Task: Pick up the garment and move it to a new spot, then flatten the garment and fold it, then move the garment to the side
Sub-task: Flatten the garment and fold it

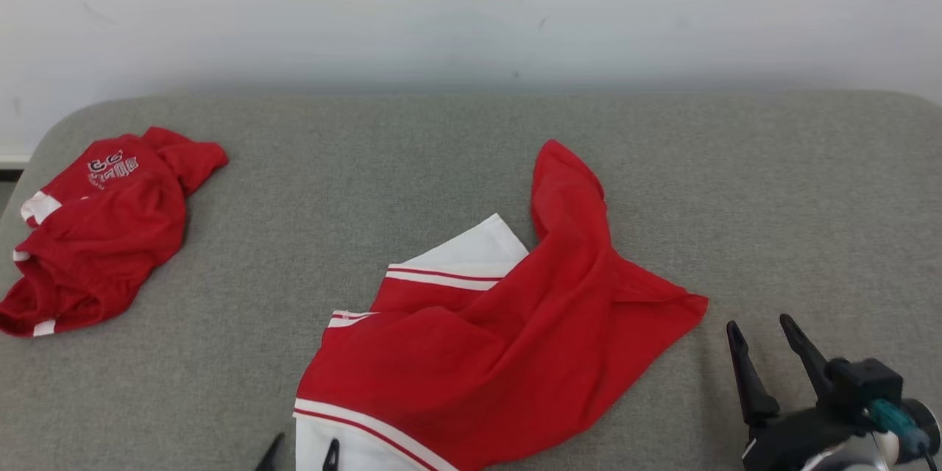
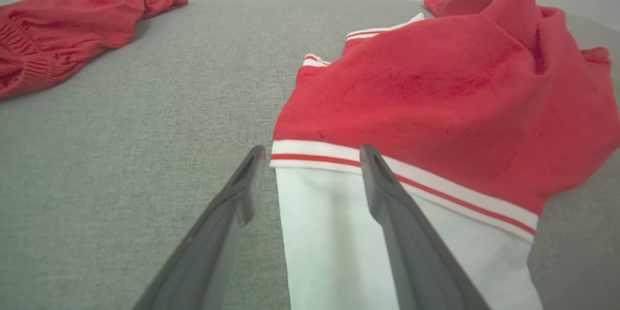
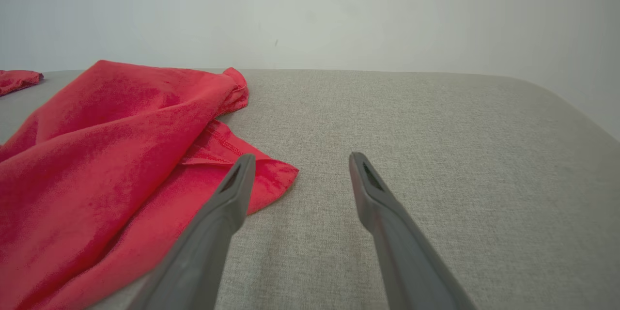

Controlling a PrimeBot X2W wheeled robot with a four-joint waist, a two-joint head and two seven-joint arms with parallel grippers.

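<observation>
A red garment with white, red-striped sleeve ends lies crumpled at the middle front of the grey surface. My left gripper is open at the bottom edge, its fingertips straddling the garment's near left corner. In the left wrist view the left gripper stands over the white sleeve, one finger beside the cloth and one above it. My right gripper is open, just right of the garment's right corner. In the right wrist view the right gripper holds nothing; the garment lies to its left.
A second red garment with white lettering lies bunched at the far left of the grey padded surface. A pale wall rises behind the surface's far edge. The surface's corners are rounded.
</observation>
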